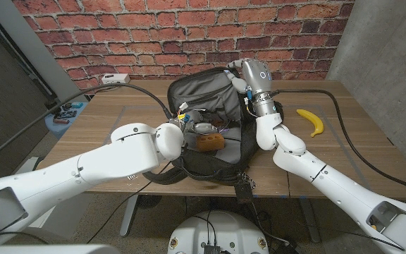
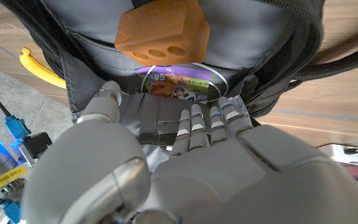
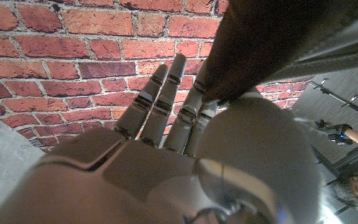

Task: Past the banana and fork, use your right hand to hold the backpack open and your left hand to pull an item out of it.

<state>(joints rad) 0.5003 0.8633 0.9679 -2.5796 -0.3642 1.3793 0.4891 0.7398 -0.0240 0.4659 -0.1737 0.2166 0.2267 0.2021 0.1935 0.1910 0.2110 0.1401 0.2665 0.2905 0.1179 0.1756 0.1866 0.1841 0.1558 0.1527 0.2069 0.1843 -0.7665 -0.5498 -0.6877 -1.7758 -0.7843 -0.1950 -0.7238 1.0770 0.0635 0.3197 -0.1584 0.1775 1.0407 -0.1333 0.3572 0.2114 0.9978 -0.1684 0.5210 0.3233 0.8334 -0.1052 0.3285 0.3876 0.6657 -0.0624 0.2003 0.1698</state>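
One grey-and-black backpack lies at the middle of the wooden bench, its long axis running near to far and its open mouth facing the near edge. The far flap is lifted, so the grey lining shows. At the mouth sits an orange-brown foam block with three round holes in one face; in the left wrist view the same block rests on the grey lining just beyond a round packet with a purple label.

The right robot hand is at the far right rim of the backpack, its fingers closed on the raised edge; the right wrist view shows its fingers stretched up beside a dark strip of fabric held against the thumb side. The left robot hand sits at the near left of the opening, and the left wrist view shows its fingers held together and pointing into the bag, holding nothing.

A yellow banana lies on the bench to the right of the backpack, well apart from it, curving near to far. A thick black cable crosses the far right of the bench.
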